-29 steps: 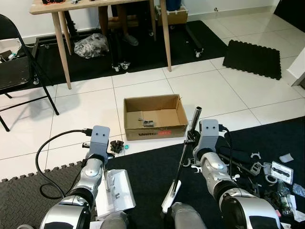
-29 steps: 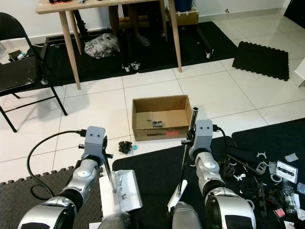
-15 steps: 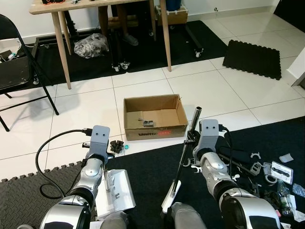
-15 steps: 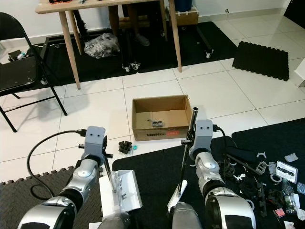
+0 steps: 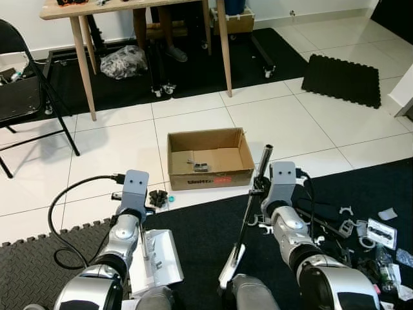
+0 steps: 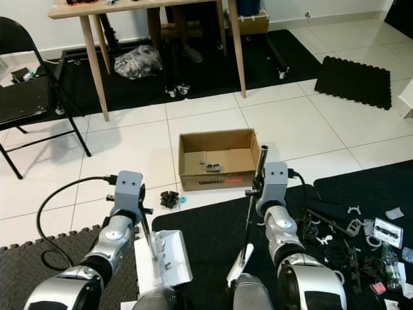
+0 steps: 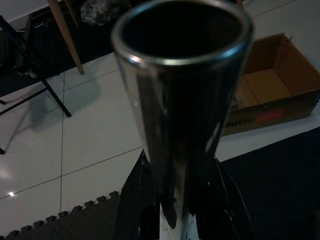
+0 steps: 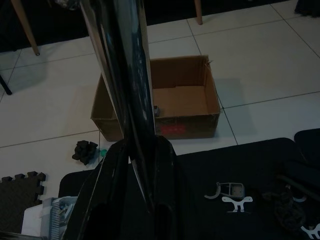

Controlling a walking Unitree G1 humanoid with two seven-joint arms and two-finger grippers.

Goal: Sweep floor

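Note:
My left gripper [image 7: 180, 216] is shut on the shiny metal handle [image 7: 182, 90] of a white dustpan [image 5: 155, 261], which rests on the dark mat by my left arm. My right gripper [image 8: 141, 200] is shut on the metal broom pole [image 5: 254, 194], which slants down to a white end [image 5: 226, 271] on the black mat. A small black clump of debris [image 5: 157, 197] with a teal bit lies on the white tile just ahead of the dustpan. Behind it stands an open cardboard box [image 5: 210, 158] with a small dark object inside.
A wooden table [image 5: 80, 58] and a black folding chair [image 5: 22, 97] stand at the back left. A black cable [image 5: 61, 213] loops by my left arm. Small parts [image 5: 361, 232] litter the black mat at right. A black foam mat [image 5: 342, 77] lies far right.

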